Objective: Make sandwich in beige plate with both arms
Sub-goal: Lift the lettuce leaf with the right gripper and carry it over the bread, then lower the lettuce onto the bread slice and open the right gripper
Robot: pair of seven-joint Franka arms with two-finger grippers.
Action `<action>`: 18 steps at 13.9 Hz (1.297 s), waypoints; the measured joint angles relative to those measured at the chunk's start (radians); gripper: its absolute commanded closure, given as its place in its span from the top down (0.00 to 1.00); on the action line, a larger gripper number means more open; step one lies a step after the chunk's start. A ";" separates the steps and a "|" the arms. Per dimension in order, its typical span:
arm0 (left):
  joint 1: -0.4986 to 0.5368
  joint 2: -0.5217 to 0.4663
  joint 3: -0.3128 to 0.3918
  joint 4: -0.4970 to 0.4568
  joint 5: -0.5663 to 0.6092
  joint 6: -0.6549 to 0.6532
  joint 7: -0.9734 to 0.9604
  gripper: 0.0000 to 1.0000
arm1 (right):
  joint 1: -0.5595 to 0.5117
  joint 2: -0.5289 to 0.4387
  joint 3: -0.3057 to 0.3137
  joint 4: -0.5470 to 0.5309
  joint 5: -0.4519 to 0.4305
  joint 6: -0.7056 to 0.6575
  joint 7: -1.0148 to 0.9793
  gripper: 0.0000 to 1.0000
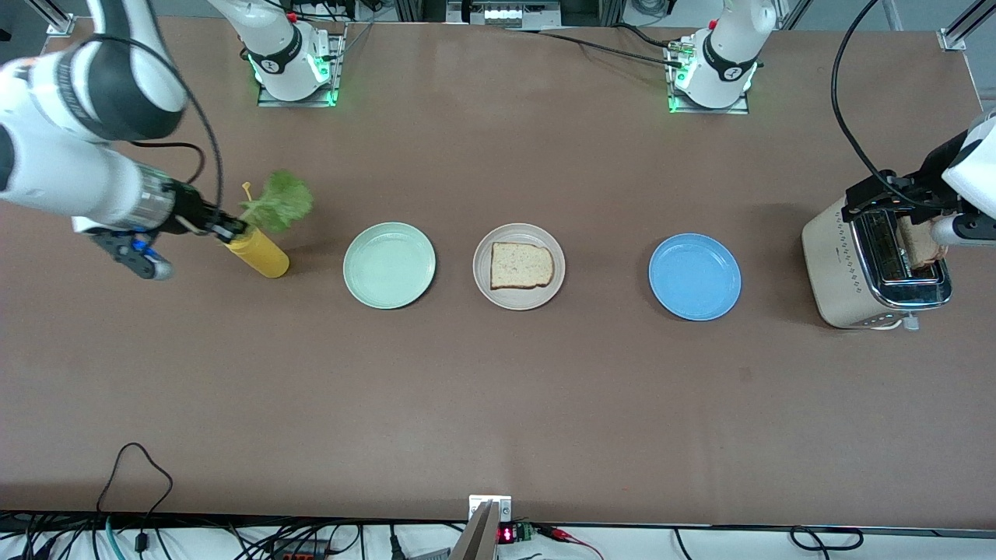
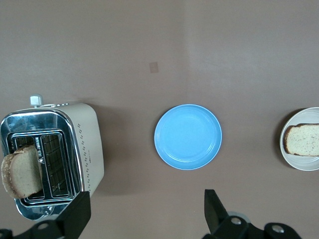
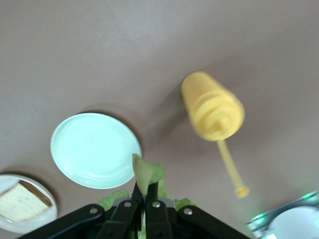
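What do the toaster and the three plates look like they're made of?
Toaster: cream matte body, likely painted metal or plastic, with a mirror-bright chrome top. Beige plate, green plate and blue plate: smooth, evenly coloured, softly glossy, so plastic or glazed ceramic; the look leaves that open.
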 measured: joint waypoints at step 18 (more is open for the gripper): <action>0.000 -0.001 -0.001 0.000 0.000 0.005 0.000 1.00 | 0.463 0.406 0.001 0.181 0.003 0.461 1.016 0.00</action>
